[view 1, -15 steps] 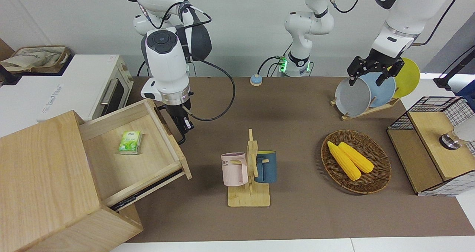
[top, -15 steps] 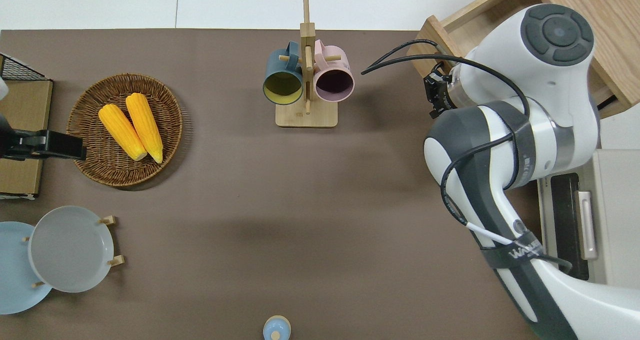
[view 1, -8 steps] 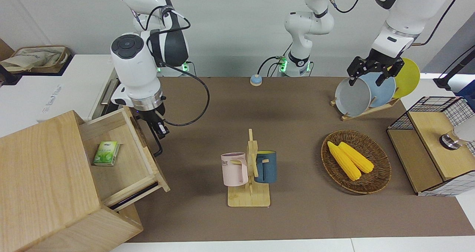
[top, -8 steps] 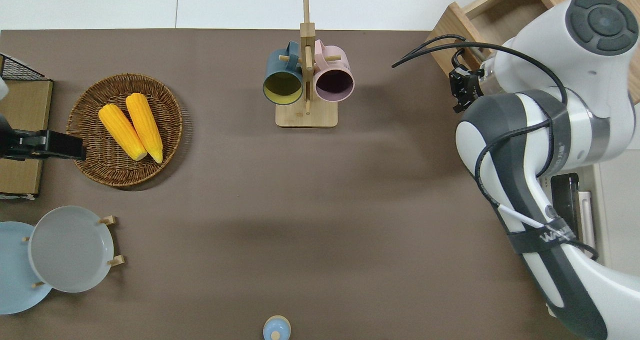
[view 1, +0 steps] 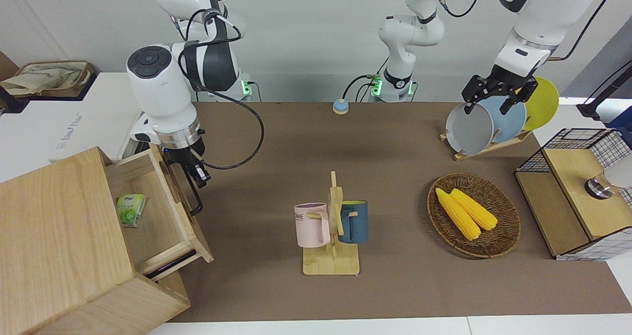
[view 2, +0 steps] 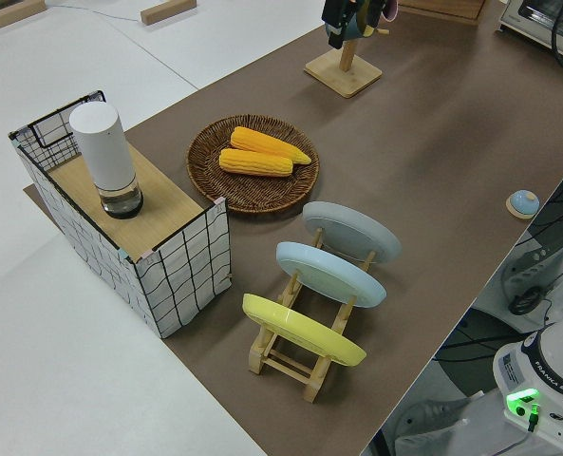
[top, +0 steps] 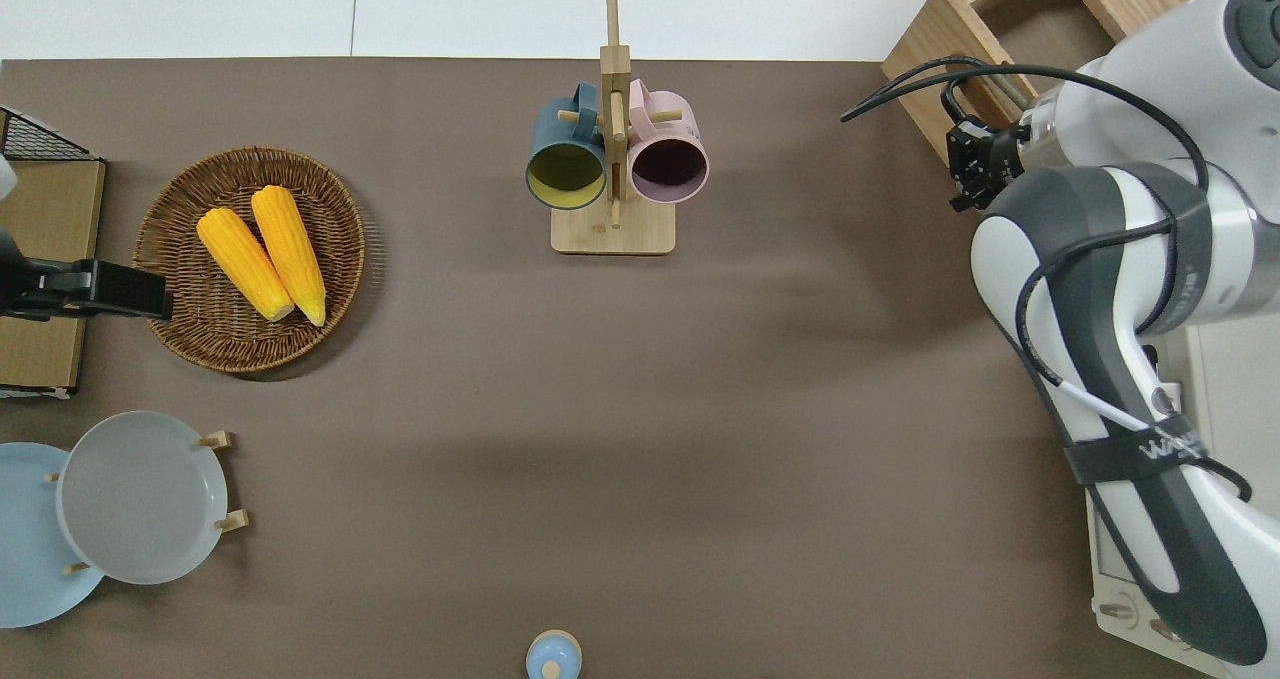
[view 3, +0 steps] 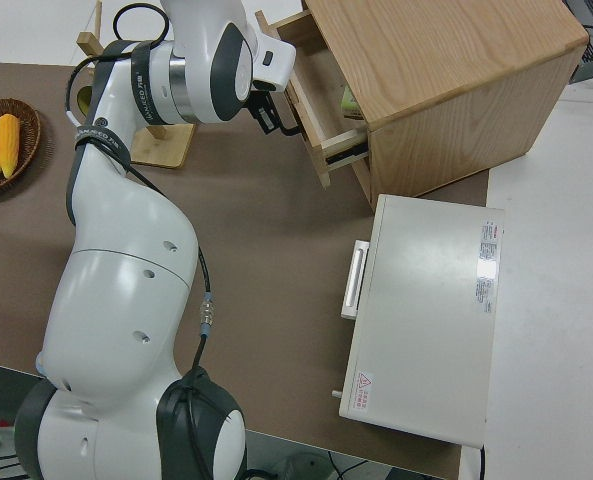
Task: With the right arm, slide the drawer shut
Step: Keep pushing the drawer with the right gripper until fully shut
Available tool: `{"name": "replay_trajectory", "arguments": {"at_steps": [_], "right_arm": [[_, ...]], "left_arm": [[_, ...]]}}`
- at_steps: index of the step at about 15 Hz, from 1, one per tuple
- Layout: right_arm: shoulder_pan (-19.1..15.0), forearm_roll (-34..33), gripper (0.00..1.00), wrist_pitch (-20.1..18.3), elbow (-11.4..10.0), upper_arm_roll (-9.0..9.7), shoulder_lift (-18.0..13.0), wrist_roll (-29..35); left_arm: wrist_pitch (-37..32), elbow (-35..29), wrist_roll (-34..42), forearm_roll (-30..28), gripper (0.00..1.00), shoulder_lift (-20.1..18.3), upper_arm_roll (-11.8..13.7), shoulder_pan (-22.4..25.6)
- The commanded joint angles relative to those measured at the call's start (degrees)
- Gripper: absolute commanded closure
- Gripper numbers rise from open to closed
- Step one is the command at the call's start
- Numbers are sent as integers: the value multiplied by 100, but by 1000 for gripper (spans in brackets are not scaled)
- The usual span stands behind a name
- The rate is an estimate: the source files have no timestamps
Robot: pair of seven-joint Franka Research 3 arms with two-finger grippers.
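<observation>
Half the drawer (view 1: 163, 211) sticks out of the pale-wood cabinet (view 1: 54, 246) at the right arm's end of the table (view 1: 385, 142), w/ a small green box (view 1: 131, 209) lying inside. Right gripper (view 1: 193, 173) is at the drawer front by the black bar handle (view 1: 195, 197); can't tell whether its jaws are open or closed, or if they touch the bar. Mid-table stands a mug rack (view 1: 332, 231) w/ a pink mug (view 1: 312, 225) & a blue mug (view 1: 353, 221); toward the left arm's end sits a basket (view 1: 474, 221) w/ two corn cobs (view 1: 465, 212). Left arm is parked, its jaws spread apart.
</observation>
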Motion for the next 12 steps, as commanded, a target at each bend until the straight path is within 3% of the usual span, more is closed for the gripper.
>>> {"name": "replay_trajectory", "arguments": {"at_steps": [1,12], "right_arm": [[-274,57,1000,187,168,52,130,-333],[-819,57,1000,433,176,52,235,-1415]], "left_arm": [[4,112,34,78,5,69,93,-99],[4,112,34,78,5,69,93,-99]]}}
